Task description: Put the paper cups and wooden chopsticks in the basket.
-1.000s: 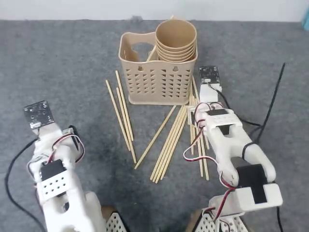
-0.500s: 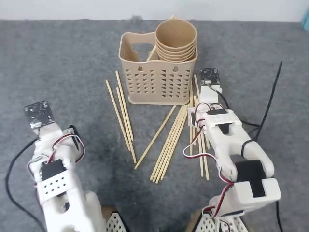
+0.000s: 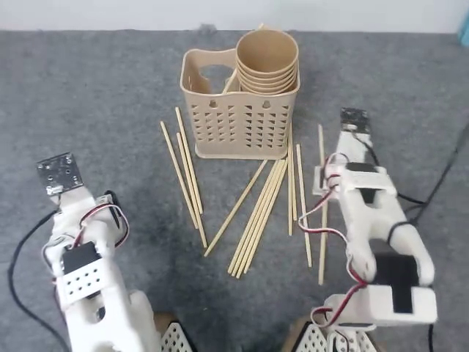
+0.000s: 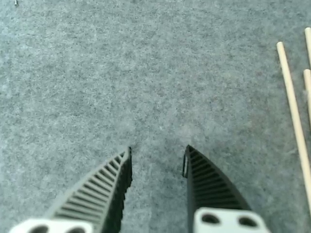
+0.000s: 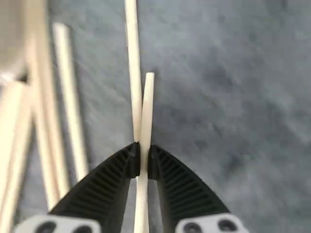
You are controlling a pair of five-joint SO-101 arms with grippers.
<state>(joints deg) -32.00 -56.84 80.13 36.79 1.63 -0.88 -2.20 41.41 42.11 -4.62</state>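
Grey short-pile carpet covers the whole work surface, fibrous and mottled. A pale wall runs along the edge behind the basket. Two arms of white printed plastic with red and black wiring stand on the near side of the basket. The left arm is well back from it and the right arm is just off its front corner. The basket is beige plastic, a rectangular box with rows of small slots cut through the walls, upright, and split into two compartments. A nested stack of brown paper cups, round and smooth-rimmed, sits in the compartment on the right arm's side, rising above the basket rim. The wooden chopsticks are pale, thin and straight, and lie loose on the carpet fanned out from the basket's front wall. A few lie toward the left arm's side, there is a tight bundle near the middle, and more lie toward the right arm's side. The left gripper hangs over bare carpet well away from the basket, its ribbed black fingers spread apart with nothing between them. The right gripper is pressed together on one chopstick, and a second stick lies touching it just past the tips.
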